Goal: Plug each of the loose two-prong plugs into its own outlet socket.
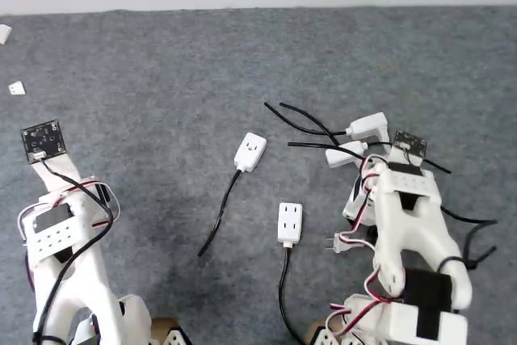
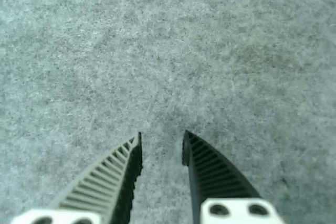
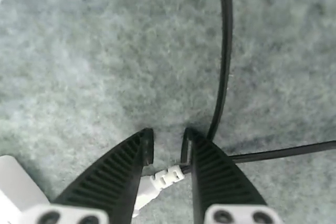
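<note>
— Plugs (image 1: 346, 153), where are they lying?
— Two white ones are lying on the grey carpet (image 1: 161, 78), one beside the right arm (image 1: 412, 224) and one under its gripper, apart from the farther socket (image 1: 250, 152) and the nearer socket (image 1: 289, 223).
— And the grippers?
— The right gripper (image 3: 167, 137) is hovering with its tips slightly parted, a plug's ribbed neck (image 3: 168, 176) lying between them. The left gripper (image 2: 161, 140) is gaping narrowly over bare carpet, holding nothing.

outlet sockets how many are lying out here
At least 4. Two lie close together beside the right arm. Of the others, the far socket lies farther from the arms, its black cord trailing back toward them. The near socket lies beside the right arm, which could hide more.
</note>
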Robot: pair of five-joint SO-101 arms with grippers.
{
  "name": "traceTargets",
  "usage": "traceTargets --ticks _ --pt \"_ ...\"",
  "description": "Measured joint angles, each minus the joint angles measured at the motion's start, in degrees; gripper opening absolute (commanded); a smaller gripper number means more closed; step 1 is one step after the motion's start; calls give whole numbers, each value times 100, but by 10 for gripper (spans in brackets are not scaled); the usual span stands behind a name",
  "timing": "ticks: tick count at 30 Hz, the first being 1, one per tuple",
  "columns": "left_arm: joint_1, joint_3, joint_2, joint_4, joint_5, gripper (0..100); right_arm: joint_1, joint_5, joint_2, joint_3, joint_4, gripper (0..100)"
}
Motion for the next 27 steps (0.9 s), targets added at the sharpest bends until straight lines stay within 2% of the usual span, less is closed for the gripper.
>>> traceTargets --ticks 6,9,14,20,25,27 --pt "0 0 0 0 0 120 0 44 97 -105 343 6" --pt "0 0 0 0 0 120 -229 343 -123 -88 826 7" --pt "0 0 0 0 0 120 -273 492 -730 -9 1073 9" --pt "0 0 0 0 0 120 -79 510 -1793 9 1477 9" --pt "0 0 0 0 0 120 9 879 -2523 9 1890 12" --pt "0 0 0 0 0 120 290 949 -2576 18 1881 23"
